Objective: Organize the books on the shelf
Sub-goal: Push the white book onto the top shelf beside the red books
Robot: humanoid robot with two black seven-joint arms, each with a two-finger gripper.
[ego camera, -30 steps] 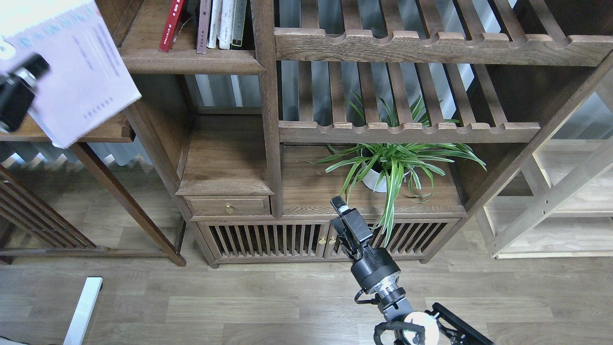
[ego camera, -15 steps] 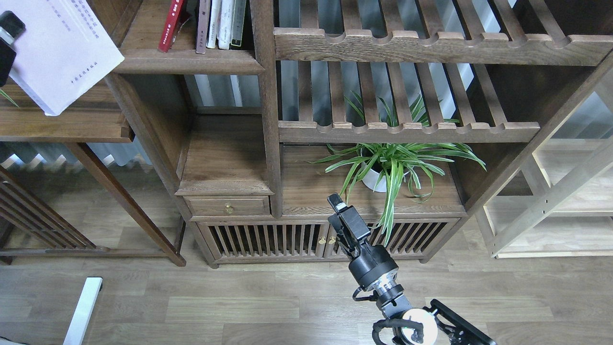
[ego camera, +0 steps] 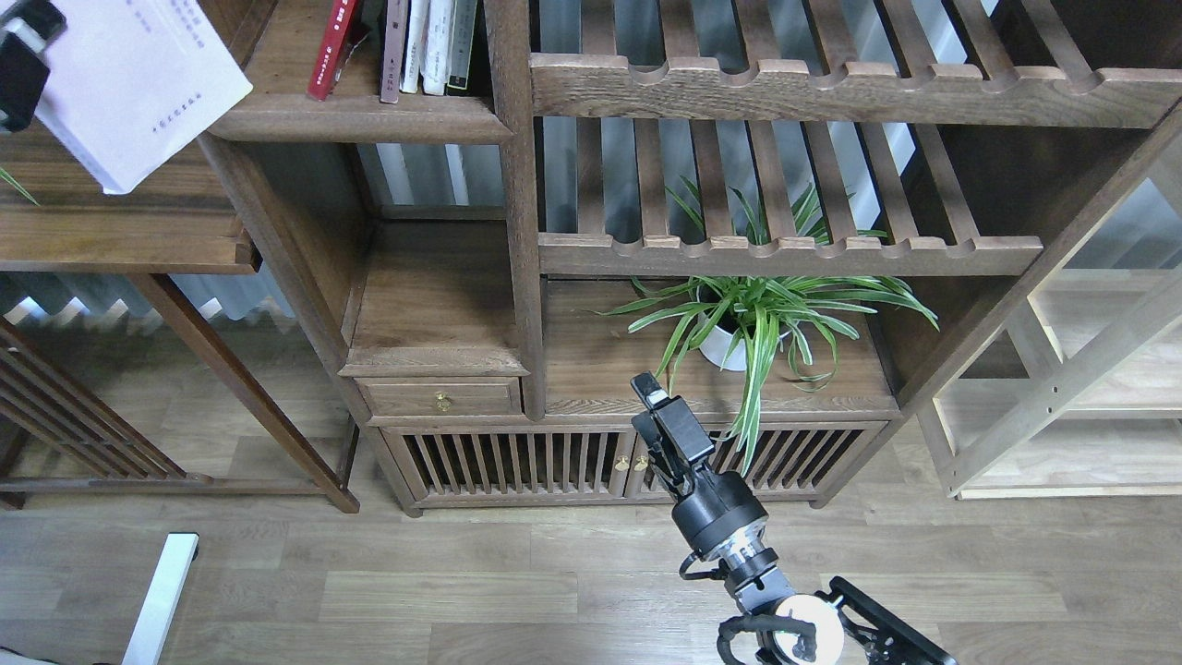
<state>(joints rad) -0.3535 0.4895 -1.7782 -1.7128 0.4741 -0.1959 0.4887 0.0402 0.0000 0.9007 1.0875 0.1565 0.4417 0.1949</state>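
Your left gripper (ego camera: 28,51), at 10 o'clock, grips the white book (ego camera: 138,83), tilted beside the shelf (ego camera: 360,118) where 5 books (ego camera: 397,46) stand at 12 o'clock. Your right gripper (ego camera: 657,411), at 6 o'clock, carries nothing; I cannot tell its opening.

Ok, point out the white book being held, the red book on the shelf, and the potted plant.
white book (ego camera: 138,83), head view, middle of its cover.
red book (ego camera: 332,48), head view, its spine.
potted plant (ego camera: 722,349), head view, its white pot.
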